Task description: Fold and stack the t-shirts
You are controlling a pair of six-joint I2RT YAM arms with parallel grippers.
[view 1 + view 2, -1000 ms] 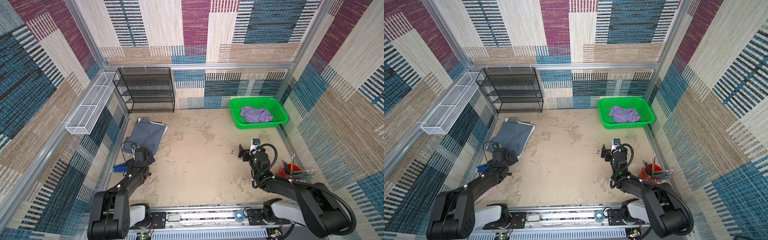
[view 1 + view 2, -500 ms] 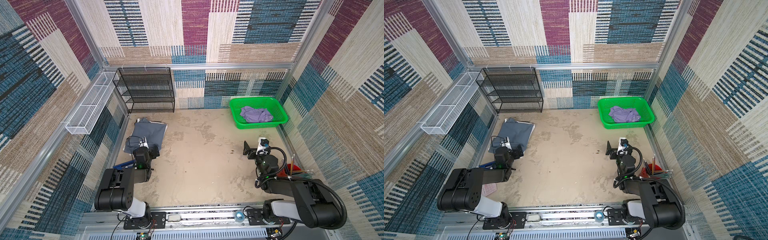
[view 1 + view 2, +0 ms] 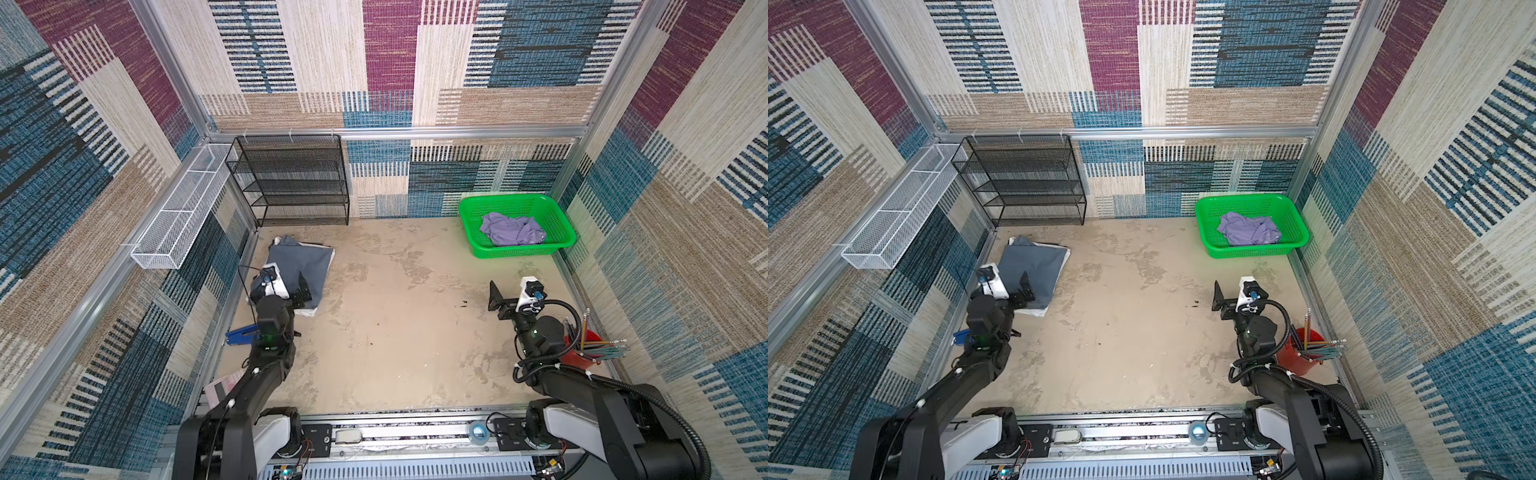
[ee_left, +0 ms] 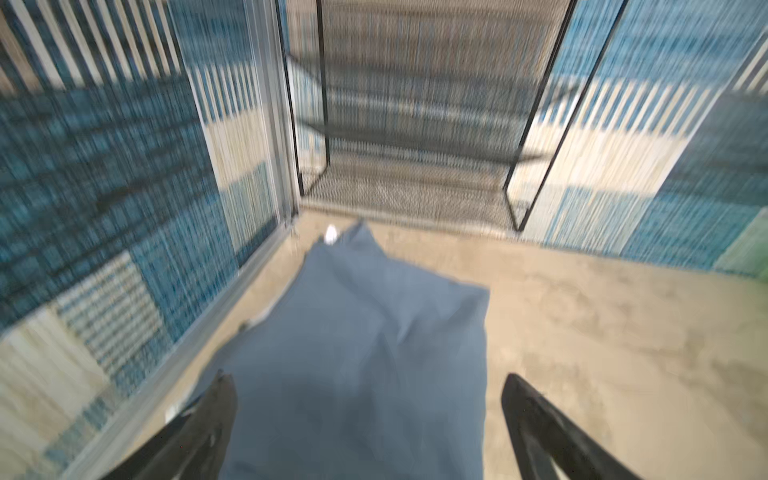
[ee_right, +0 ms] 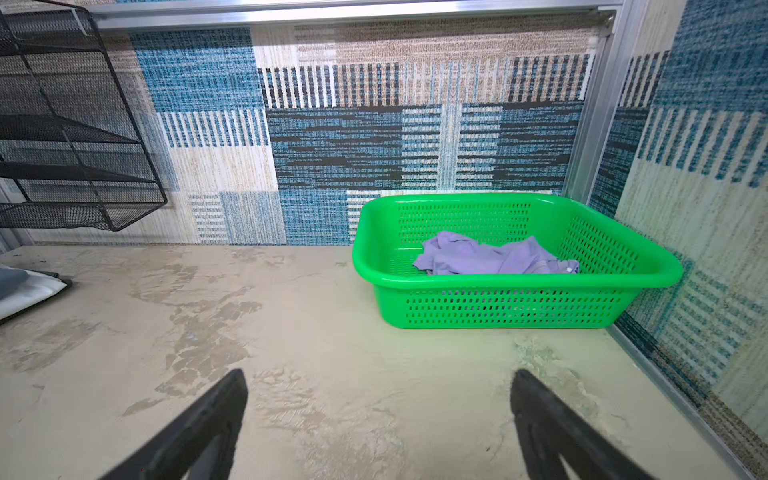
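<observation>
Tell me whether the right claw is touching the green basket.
Apart. The right wrist view shows bare tabletop between the open right claw and the basket.

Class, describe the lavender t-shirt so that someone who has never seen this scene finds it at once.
Look to the far right corner of the table, where a green perforated basket stands. The lavender t-shirt lies crumpled inside it. The other tee, a slate blue-grey t-shirt, is darker and lies flat on the left.
</observation>
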